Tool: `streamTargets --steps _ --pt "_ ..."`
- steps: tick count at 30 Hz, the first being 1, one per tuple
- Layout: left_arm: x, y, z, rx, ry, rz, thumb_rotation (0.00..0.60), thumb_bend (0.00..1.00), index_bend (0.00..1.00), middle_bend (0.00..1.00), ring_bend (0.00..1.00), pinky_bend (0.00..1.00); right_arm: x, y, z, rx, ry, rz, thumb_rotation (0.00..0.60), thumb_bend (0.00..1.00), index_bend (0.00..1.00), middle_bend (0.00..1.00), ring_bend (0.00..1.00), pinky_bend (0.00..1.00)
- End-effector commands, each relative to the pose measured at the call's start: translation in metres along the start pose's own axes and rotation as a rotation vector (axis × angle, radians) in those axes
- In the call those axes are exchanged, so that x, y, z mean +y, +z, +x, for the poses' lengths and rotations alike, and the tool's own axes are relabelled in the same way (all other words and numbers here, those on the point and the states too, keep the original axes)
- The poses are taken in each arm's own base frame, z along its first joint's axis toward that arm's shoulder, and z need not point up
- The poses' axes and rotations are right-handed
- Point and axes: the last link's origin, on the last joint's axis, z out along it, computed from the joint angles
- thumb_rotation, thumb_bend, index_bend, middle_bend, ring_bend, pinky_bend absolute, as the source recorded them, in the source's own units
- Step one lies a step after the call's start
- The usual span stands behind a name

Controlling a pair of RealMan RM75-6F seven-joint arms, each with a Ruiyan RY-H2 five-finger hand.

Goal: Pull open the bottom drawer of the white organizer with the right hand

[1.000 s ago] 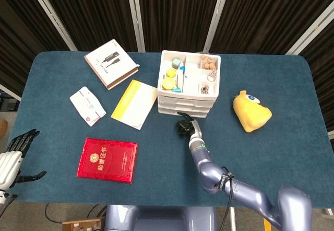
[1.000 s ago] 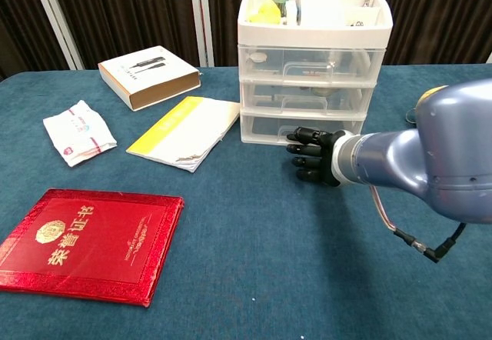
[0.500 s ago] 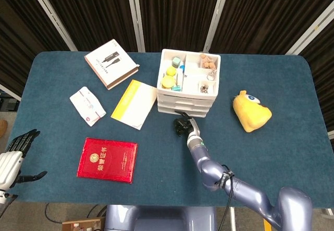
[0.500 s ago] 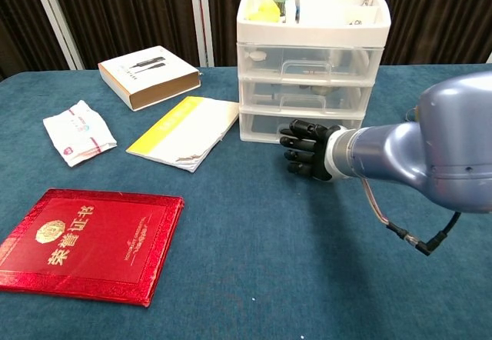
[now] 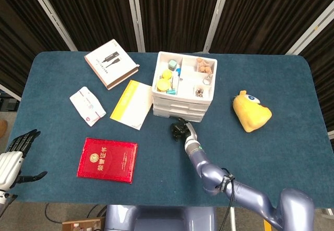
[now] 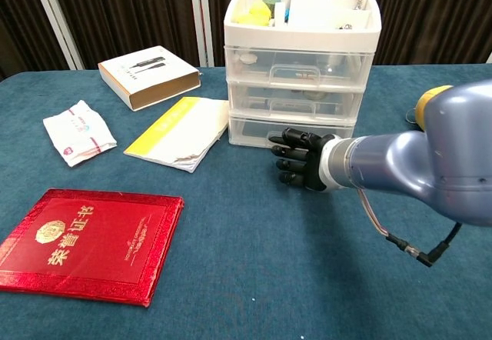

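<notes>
The white organizer [image 5: 182,84] [image 6: 300,55] stands mid-table with three clear drawers and an open top tray of small items. Its bottom drawer [image 6: 288,131] sits flush with the two above it. My right hand [image 5: 179,129] [image 6: 298,159] is at that drawer's front, fingers reaching to its handle [image 6: 278,135] and hooked on it as far as the chest view shows. My left hand [image 5: 13,158] hangs off the table's near left edge, fingers apart and holding nothing.
A yellow-and-white booklet [image 6: 178,131] lies just left of the organizer. A red certificate folder [image 6: 84,241], a white packet [image 6: 77,131] and a boxed product [image 6: 147,75] fill the left side. A yellow plush toy [image 5: 251,111] lies to the right.
The whole organizer has slid left and slightly nearer along with my right hand. The bottom drawer has not come out of its frame. The left hand is still.
</notes>
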Motion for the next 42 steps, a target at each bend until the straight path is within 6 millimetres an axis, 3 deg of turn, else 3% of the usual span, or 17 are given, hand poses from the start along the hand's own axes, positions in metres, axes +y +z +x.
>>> streamTargets --steps 1,9,13,15,24,31,36,42 --pt "0.0 0.0 0.0 -0.001 0.0 -0.001 0.6 0.01 0.0 0.0 0.0 0.0 0.004 -0.004 0.003 -0.005 -0.006 -0.005 0.6 0.92 0.37 0.79 0.81 0.9" --pt "0.001 -0.001 -0.001 0.001 0.002 -0.003 0.6 0.01 0.0 0.0 0.0 0.0 0.015 -0.018 0.006 -0.029 -0.026 -0.013 0.6 0.92 0.35 0.79 0.81 0.88" --pt "0.001 -0.001 -0.001 0.002 0.005 -0.004 0.6 0.01 0.0 0.0 0.0 0.0 0.023 -0.026 0.007 -0.046 -0.09 -0.011 0.6 0.9 0.07 0.77 0.79 0.85" --pt "0.001 -0.002 0.0 0.004 0.005 -0.003 0.6 0.01 0.0 0.0 0.0 0.0 0.027 -0.03 0.006 -0.06 -0.13 -0.013 0.6 0.89 0.01 0.76 0.78 0.84" --pt "0.001 -0.002 0.0 0.011 0.005 -0.008 0.6 0.01 0.0 0.0 0.0 0.0 0.038 -0.05 0.008 -0.088 -0.25 0.008 0.6 0.87 0.0 0.74 0.76 0.82" --pt "-0.001 -0.003 0.0 0.016 -0.001 -0.003 0.6 0.01 0.0 0.0 0.0 0.0 0.04 -0.087 0.006 -0.133 -0.363 0.086 0.6 0.86 0.0 0.73 0.76 0.82" --pt "0.0 -0.004 0.001 0.029 0.003 -0.01 0.6 0.01 0.0 0.0 0.0 0.0 0.023 -0.104 0.006 -0.123 -0.538 0.197 0.6 0.86 0.0 0.73 0.76 0.82" --pt "0.0 -0.004 0.0 0.03 0.011 -0.01 0.6 0.01 0.0 0.0 0.0 0.0 -0.007 -0.091 0.023 0.001 -0.79 0.184 0.6 0.86 0.0 0.73 0.76 0.82"
